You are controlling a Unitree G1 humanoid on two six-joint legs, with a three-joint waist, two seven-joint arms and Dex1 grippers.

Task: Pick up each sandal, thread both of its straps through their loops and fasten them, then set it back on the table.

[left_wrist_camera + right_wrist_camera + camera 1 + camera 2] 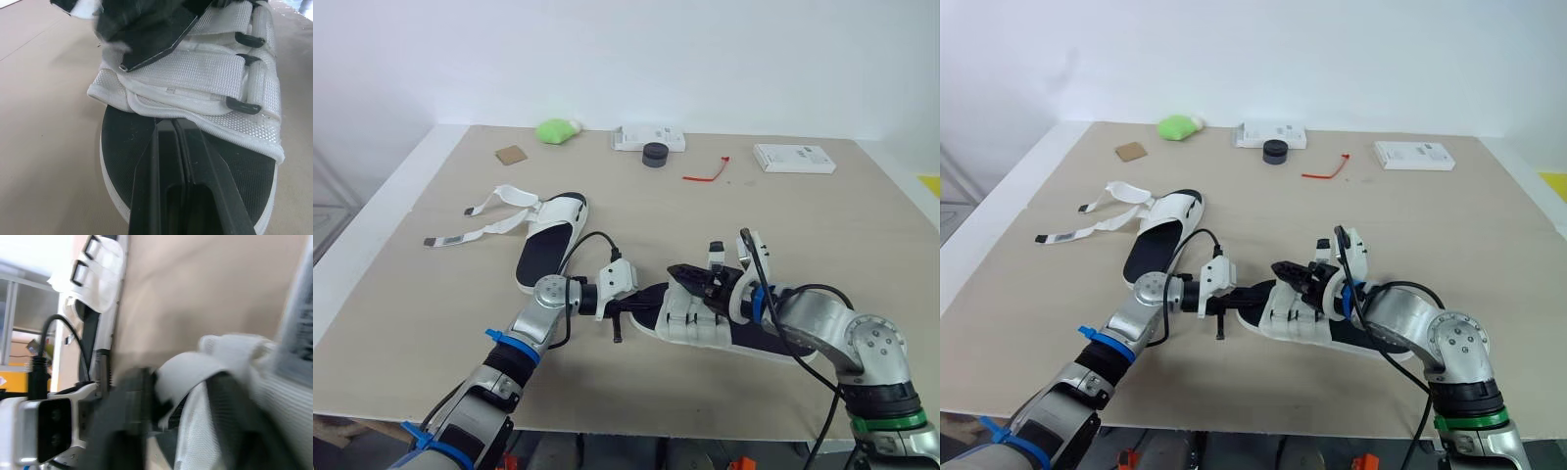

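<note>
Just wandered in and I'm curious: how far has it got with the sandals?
About halfway. On the near sandal both straps look threaded through their loops and folded flat. It's in hand: the left claw lies shut on its insole, and the right claw is at the straps. The far sandal lies on the table with its loose straps splayed, yet to do.
</note>
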